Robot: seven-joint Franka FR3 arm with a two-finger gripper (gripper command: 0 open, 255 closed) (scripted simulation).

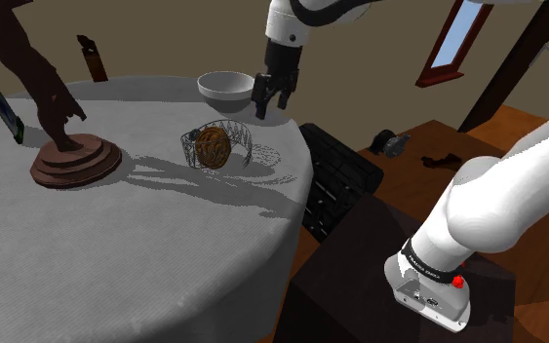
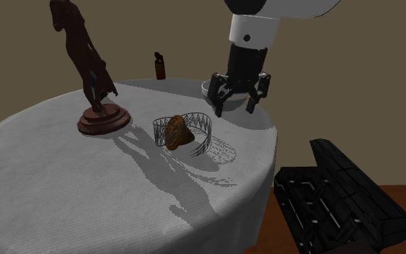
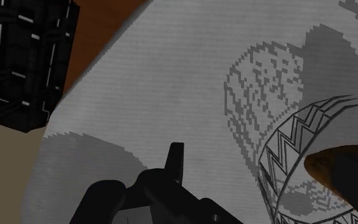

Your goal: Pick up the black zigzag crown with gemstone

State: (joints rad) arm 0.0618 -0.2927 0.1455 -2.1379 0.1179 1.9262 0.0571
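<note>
- Grey cloth covers a round tabletop [image 1: 116, 253], and brown floor shows past its curved edge.
- Black zigzag crown [image 1: 225, 143] stands upright on the cloth. It is a thin openwork band with a brown faceted gemstone [image 1: 212, 147] at its front, and it sits near the tabletop's edge on the shoulder view's right.
- Gripper [image 1: 271, 109] hovers above the cloth just beside the crown, between it and the edge. Its jaws are spread wide with nothing between them, and it is not yet over the band.
- White bowl [image 1: 225, 88] rests close behind the crown and right beside the gripper. A careless sideways swing there would likely knock it.
- Main risk, as I judge it, is the thinness of the band. Jaws closing off-centre could slip through the zigzag, tip the crown or push it toward the edge. Closing on the lumpy gemstone could twist the crown instead.
- Brown statue [image 1: 56, 97] on its round base stands well apart on the shoulder view's left and poses no obstacle.
- Open cloth in front of the crown gives free room for moving. The edge side is tight, and a black crate [image 1: 340, 180] lies on the floor below it, where a dropped crown might land.
</note>
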